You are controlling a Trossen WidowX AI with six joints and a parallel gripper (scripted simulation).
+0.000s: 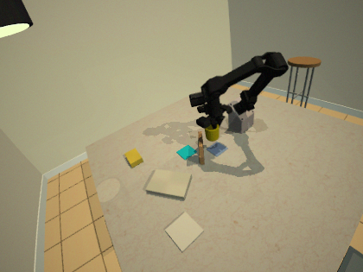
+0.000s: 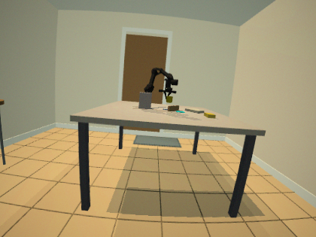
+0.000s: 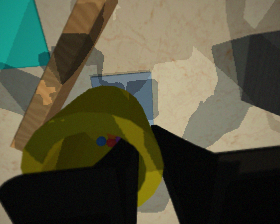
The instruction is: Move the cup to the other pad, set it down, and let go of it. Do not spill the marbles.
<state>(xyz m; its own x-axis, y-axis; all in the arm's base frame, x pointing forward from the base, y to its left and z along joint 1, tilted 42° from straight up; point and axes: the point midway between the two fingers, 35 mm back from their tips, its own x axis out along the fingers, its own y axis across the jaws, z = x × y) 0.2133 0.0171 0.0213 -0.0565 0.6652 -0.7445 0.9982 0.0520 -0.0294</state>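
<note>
The fingers are closed tightly on the rim of the yellow cup [image 3: 90,135], one finger inside the cup and one outside its wall; the cup is held in the air above the worktop [image 1: 277,172], as its separate shadow in the wrist view shows; inside the cup there are marbles [image 3: 107,141], a blue one and a red one visible (others I cannot tell, because the inner finger hides part of the bottom). Below the cup lies the blue pad [image 3: 131,85], partly covered by the cup in the wrist view; just beside it, a wooden block [image 1: 200,147] lies on the worktop, and on its other side lies the teal pad [image 1: 186,152]; the block is between the two pads. The black arm [image 1: 242,74] reaches from its grey base [image 1: 240,121] and bends down over the cup. Farther away on the worktop are a small yellow block [image 1: 134,157], a flat beige board [image 1: 168,183] and a white sheet [image 1: 184,230], all well apart from the cup; a stool [image 1: 304,79] stands on the floor behind the worktop.
</note>
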